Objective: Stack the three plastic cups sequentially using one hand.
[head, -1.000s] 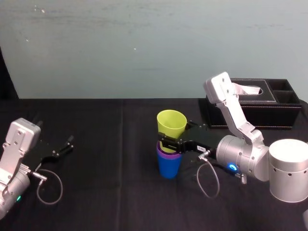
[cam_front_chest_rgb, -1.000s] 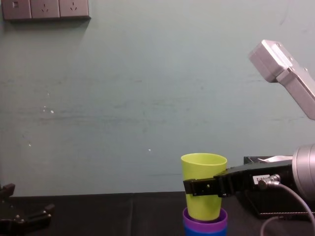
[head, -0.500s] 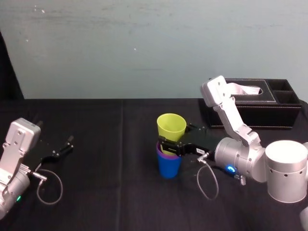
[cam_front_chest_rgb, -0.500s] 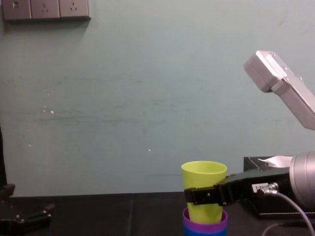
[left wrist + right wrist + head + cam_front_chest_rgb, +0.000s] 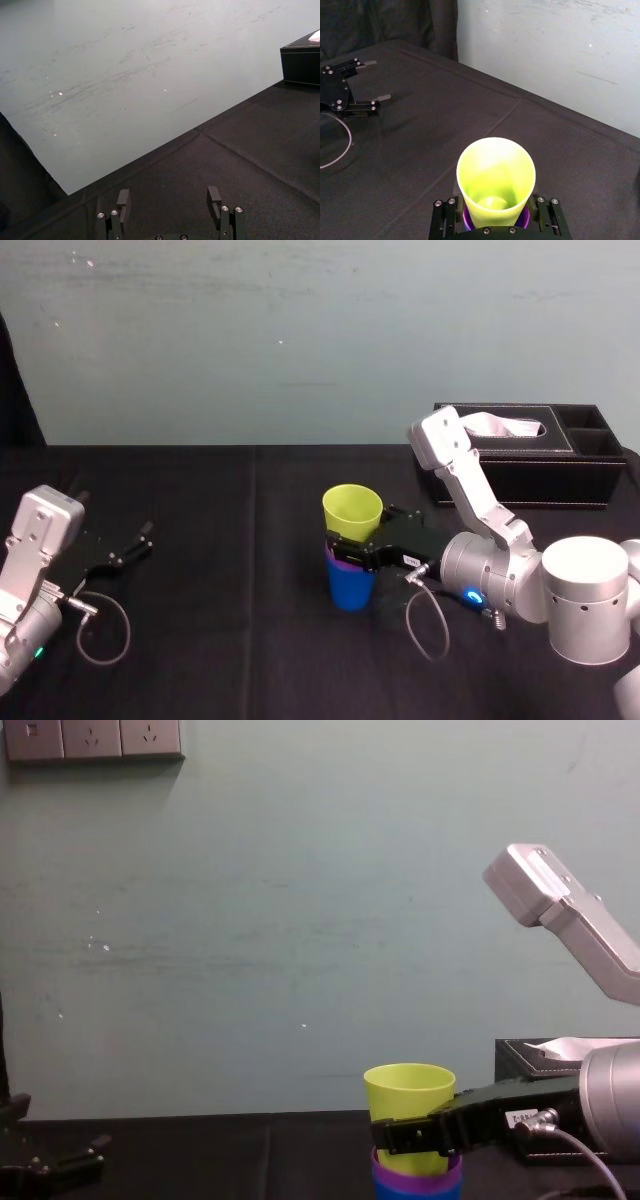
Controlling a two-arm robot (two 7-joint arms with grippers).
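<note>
The blue cup (image 5: 350, 587) stands mid-table with the purple cup (image 5: 343, 562) nested in it, only its rim showing. The yellow-green cup (image 5: 352, 511) sits upright, partly down inside the purple one. My right gripper (image 5: 345, 541) reaches in from the right and is shut on the yellow-green cup's lower wall. In the right wrist view a finger presses each side of the yellow-green cup (image 5: 496, 179) above the purple rim (image 5: 524, 218). From the chest the yellow-green cup (image 5: 408, 1091) rises over the gripper (image 5: 415, 1135). My left gripper (image 5: 127, 549) rests open at the far left.
A black leather tissue box (image 5: 520, 455) stands at the back right, behind my right arm. The left gripper (image 5: 169, 200) lies over bare black cloth, with the wall close behind the table. A loose cable (image 5: 100, 625) loops by the left arm.
My right gripper has lowered the yellow-green cup deeper into the purple cup. The left arm has not moved.
</note>
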